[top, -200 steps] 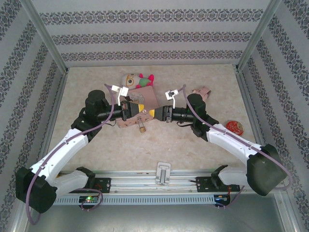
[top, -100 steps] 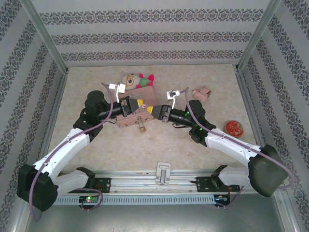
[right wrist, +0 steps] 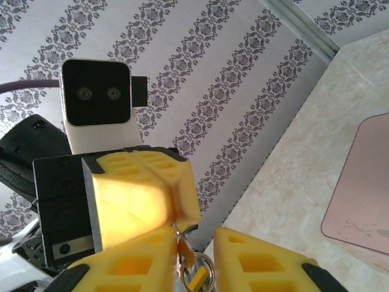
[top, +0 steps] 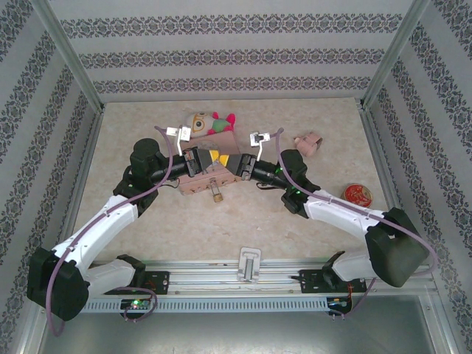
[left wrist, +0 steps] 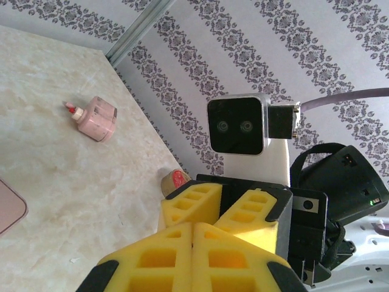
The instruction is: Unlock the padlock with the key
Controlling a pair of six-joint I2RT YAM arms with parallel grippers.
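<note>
**Key held at the meeting point; right gripper closed in**

The key (right wrist: 183, 252) is judged to be the small brass-coloured piece hanging from the seam of the left gripper (top: 209, 159). It sits directly ahead of the right gripper (top: 236, 165). A silver ring (right wrist: 204, 267) lies beside it, in the gap between the right fingers (right wrist: 261, 264). The left pads are pressed together on the key. The right fingers stand narrowly apart. Whether they pinch the key cannot be told.

Change noted: a second ago the two grippers were apart. The right one has advanced, and they now meet tip to tip. Judgement: the approach is complete and a handover of the key is in hand.

Clearance: the pink box (top: 198, 186) lies directly beneath both grippers and the plush toy (top: 210, 122) just beyond them. Bare table (top: 243, 221) opens on the near side. A small pink bottle (top: 308, 141) and a red tin (top: 359, 195) lie well behind the right gripper and pose no obstruction.
</note>
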